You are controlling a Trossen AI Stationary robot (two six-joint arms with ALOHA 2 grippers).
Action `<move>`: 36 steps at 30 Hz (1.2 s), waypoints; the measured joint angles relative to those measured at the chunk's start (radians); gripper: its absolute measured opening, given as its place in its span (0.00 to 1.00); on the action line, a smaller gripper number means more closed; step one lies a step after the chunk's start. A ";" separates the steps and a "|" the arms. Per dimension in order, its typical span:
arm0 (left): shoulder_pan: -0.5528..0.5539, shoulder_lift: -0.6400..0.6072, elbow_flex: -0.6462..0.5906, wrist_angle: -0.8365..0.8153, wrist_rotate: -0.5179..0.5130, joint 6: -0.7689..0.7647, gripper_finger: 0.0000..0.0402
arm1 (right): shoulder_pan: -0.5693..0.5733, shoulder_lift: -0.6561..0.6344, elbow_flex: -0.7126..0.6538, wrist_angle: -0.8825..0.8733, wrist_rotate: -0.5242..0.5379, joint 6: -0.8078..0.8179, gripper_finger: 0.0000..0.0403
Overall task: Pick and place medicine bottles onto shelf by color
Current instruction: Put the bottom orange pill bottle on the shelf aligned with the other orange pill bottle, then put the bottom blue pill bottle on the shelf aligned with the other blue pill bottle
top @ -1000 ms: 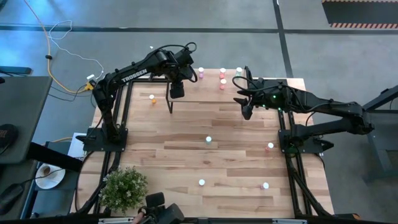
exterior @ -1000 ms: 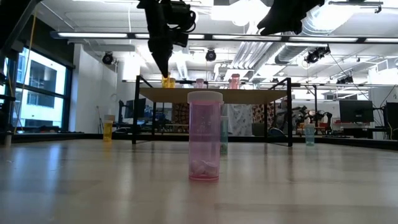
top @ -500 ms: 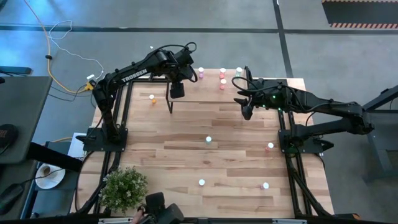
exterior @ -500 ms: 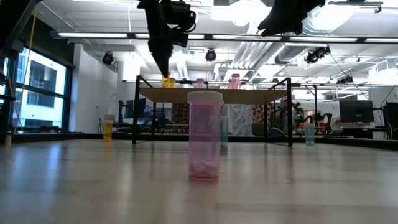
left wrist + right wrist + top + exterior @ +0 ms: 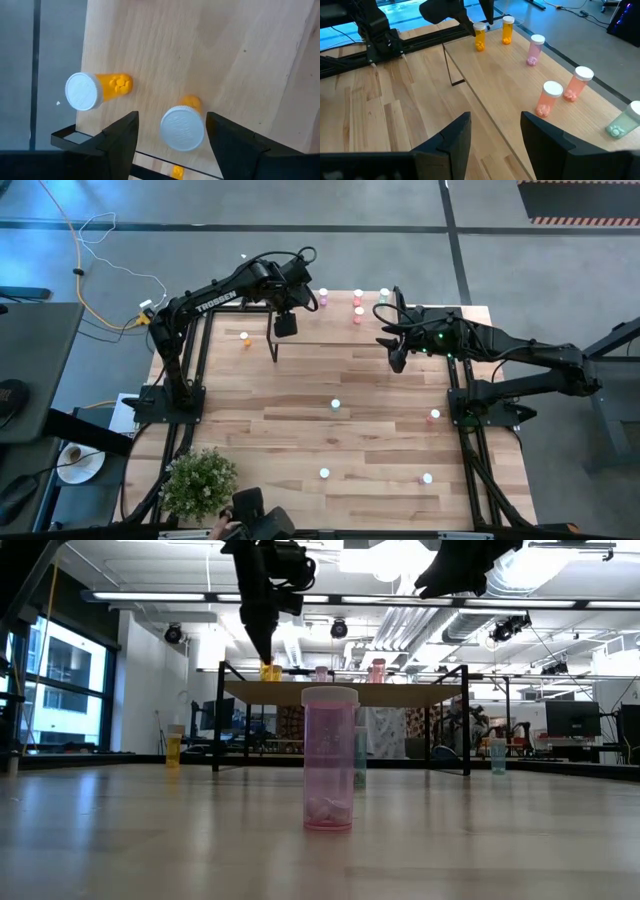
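The light-wood shelf [image 5: 335,328] stands at the table's far side on thin black legs. Two orange bottles [image 5: 95,90] [image 5: 183,128] stand at its left end. A pink one [image 5: 535,50], two red ones [image 5: 548,105] and a pale green one [image 5: 623,121] stand further right. My left gripper [image 5: 285,324] is open, pointing down just above the nearer orange bottle [image 5: 268,670], with a finger on either side of its cap and not touching it. My right gripper [image 5: 397,360] is open and empty, high above the table by the shelf's right end.
Loose bottles stand on the tabletop: an orange one [image 5: 245,337] at the left, a pale one [image 5: 335,405] in the middle, pink ones [image 5: 434,415] [image 5: 427,478] at the right and one [image 5: 324,473] near the front. A potted plant [image 5: 200,480] stands at the near left corner.
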 joint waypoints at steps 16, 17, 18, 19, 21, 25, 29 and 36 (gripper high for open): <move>0.000 0.000 0.000 -0.001 0.002 0.025 0.56 | 0.000 0.000 0.000 -0.012 0.000 0.000 0.41; 0.000 0.000 0.000 -0.001 0.002 0.026 0.56 | 0.000 0.000 0.000 -0.014 0.000 0.000 0.41; 0.000 0.000 0.000 -0.001 0.002 0.026 0.56 | 0.000 0.000 0.000 -0.015 0.000 0.000 0.41; 0.000 0.000 0.000 -0.002 0.002 0.026 0.56 | 0.000 0.000 0.000 -0.015 0.000 0.000 0.41; 0.000 0.000 0.000 -0.002 0.001 0.027 0.56 | 0.000 0.000 0.000 -0.015 0.000 0.000 0.41; 0.000 0.000 0.000 -0.003 -0.015 0.034 0.56 | 0.000 0.000 0.000 -0.015 0.000 0.000 0.41; 0.000 0.000 0.000 -0.004 -0.021 0.034 0.56 | 0.000 0.000 0.000 -0.015 0.000 0.000 0.41; -0.017 0.000 0.000 -0.014 -0.013 0.053 0.56 | 0.000 0.000 0.000 -0.015 0.000 -0.003 0.41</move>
